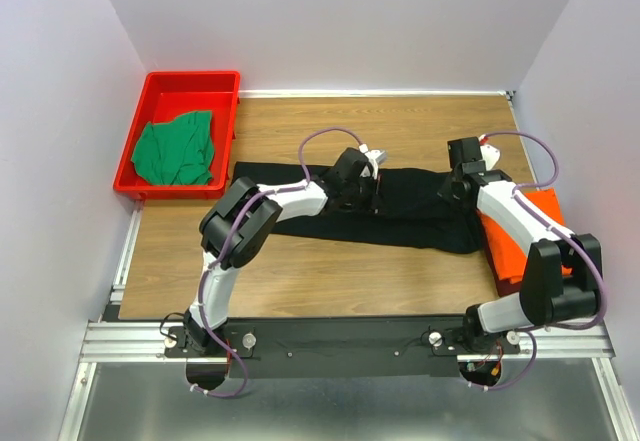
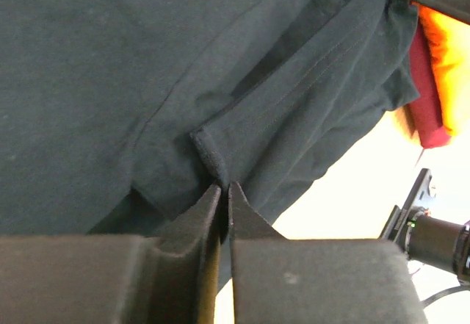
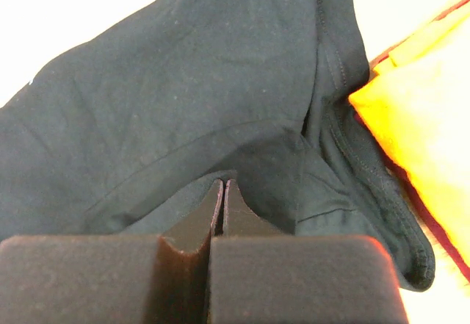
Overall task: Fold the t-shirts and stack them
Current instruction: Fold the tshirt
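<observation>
Black cloth spans the middle of the table (image 1: 330, 281): the black shirt (image 1: 400, 223) lies in a long crumpled band running left to right, its right end touching the orange shirt (image 1: 503, 251) at the table's right edge. Both arms reach forward from their bases, elbows raised, wrists angled down onto this band. The left gripper (image 1: 365, 173) sits near the band's middle, the right gripper (image 1: 462, 176) near its right end, just beside the orange shirt. In the left wrist view the fingers are pressed together on a hemmed fold of the black shirt (image 2: 110, 81). The right wrist view shows the same: tips closed, with dark cloth (image 3: 183, 81) gathered at them. The green shirt (image 1: 178, 151) lies bunched in the red tray (image 1: 190, 81), well apart at far left.
</observation>
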